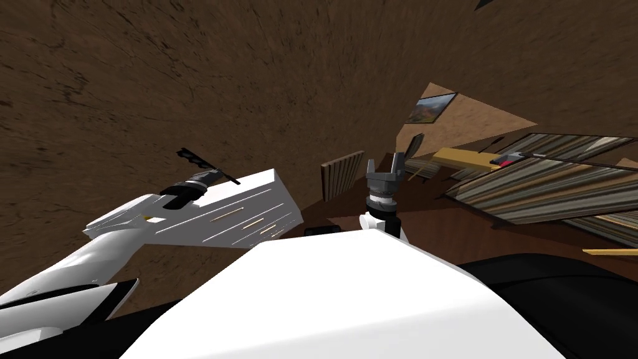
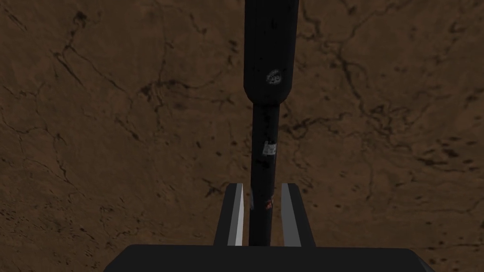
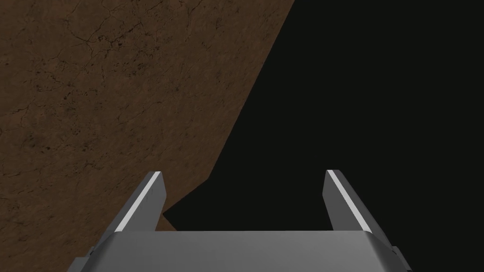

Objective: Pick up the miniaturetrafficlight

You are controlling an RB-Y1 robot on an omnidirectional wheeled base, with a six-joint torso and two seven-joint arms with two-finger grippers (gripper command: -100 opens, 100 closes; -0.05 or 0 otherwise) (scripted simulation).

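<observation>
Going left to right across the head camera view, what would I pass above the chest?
First the miniature traffic light → slatted wooden panel → right end effector → framed picture → striped bed cover.

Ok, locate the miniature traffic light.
The traffic light is on my left in the head view, clamped in the left hand, by the white cabinet.

Scuffed matt black miniature traffic light (image 2: 267, 56); cracked, rough brown wall (image 2: 94, 118)
</observation>
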